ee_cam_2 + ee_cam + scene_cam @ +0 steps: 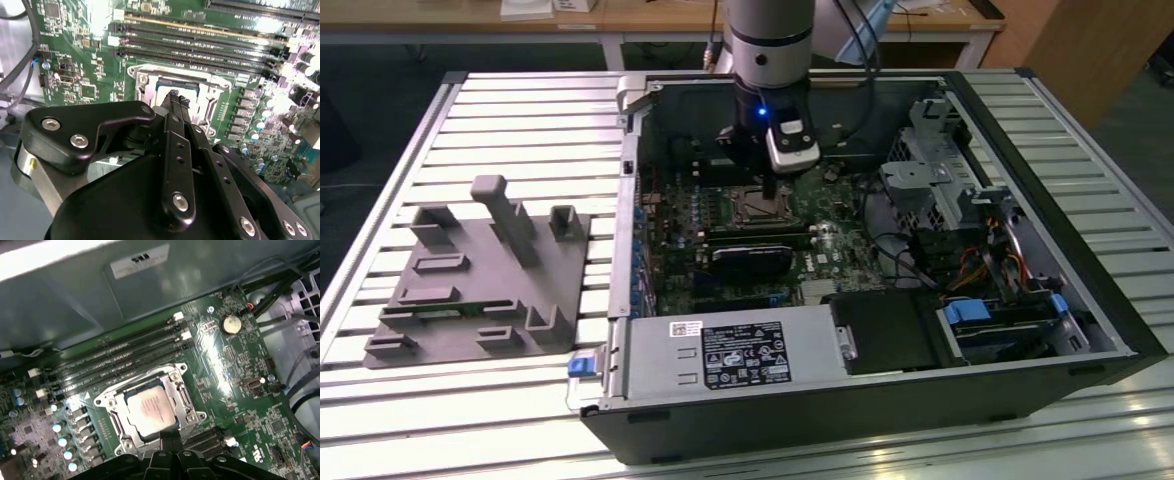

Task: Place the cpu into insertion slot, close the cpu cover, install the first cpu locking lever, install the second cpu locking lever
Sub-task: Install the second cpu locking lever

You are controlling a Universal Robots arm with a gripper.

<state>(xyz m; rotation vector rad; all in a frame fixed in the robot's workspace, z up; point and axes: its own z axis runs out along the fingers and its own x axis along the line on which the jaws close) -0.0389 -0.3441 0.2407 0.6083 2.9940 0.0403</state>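
Over the socket, exterior view: you have the gripper (778, 178) lowered inside the open computer case (1067, 300), its tip just above the insertion slot (757, 206) on the green motherboard (720, 270). A grey fixture block (480, 280) lies well apart from the gripper, outside the case on the slatted table (520, 110).

Second wrist view, gripper: the two black fingertips (172, 95) stand close together with nothing visible between them, so you can take them as clenched and empty. They hang directly over the socket's near edge.

Second wrist view, socket: the cpu cover (212, 97) frames the window beyond the fingertips, and the long memory slots (200, 50) run past it, farther from the gripper.

First wrist view, cpu: the cpu (151, 410) already sits in the insertion slot, its pale face showing through the window, just ahead of the gripper body.

First wrist view, cover: the silvery frame appears to lie down flat around the chip, touching its edges. Whether either locking lever is latched you cannot tell.

Handling, your judgement: the chip is light, stiff and fragile, with delicate contacts beneath it, so take it by opposite edges only, never pressing the face. The cover is thin sprung sheet metal, slick to pads; push on its frame rim, not through the window.

Progress, your judgement: seating looks done and the cover looks closed.
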